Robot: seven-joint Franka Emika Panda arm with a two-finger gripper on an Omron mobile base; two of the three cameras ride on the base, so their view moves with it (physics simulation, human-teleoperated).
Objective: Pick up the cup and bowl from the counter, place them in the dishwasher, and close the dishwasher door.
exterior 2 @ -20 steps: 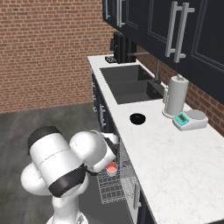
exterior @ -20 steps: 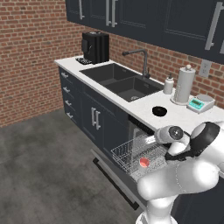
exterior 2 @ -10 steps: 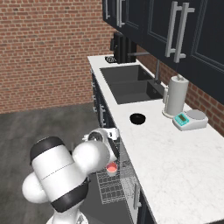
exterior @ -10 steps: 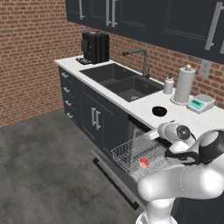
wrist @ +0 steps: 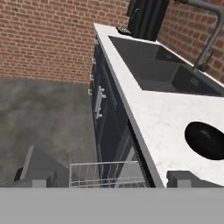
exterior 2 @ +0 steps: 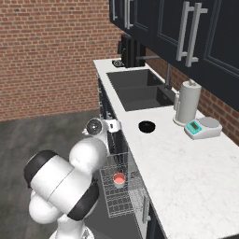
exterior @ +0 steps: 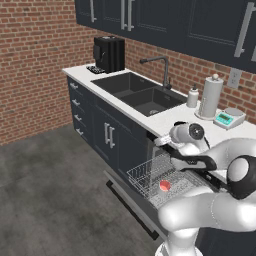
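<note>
The cup (exterior: 164,185) (exterior 2: 119,179), grey with a red-pink inside, stands upright in the wire rack (exterior: 150,175) of the open dishwasher. On the white counter (exterior 2: 163,154), near its front edge, sits the black bowl (exterior 2: 146,126) (wrist: 205,140). My gripper (exterior 2: 113,125) (exterior: 161,142) (wrist: 109,180) hovers over the rack beside the counter edge, left of the bowl and apart from it. It is open and holds nothing, its fingertips (wrist: 37,179) wide apart. The dishwasher door (exterior: 131,202) hangs down in front of the rack.
A dark double sink (exterior 2: 137,91) with a faucet (exterior: 162,67) lies beyond the bowl. A paper towel roll (exterior 2: 186,100), a scale (exterior 2: 203,128) and a soap bottle (exterior: 192,96) stand by the brick wall. A black coffee machine (exterior: 110,54) is at the far end.
My hand has risen from the rack and swung toward the counter edge by the bowl. The cup stays in the rack. The jaws stayed open.
</note>
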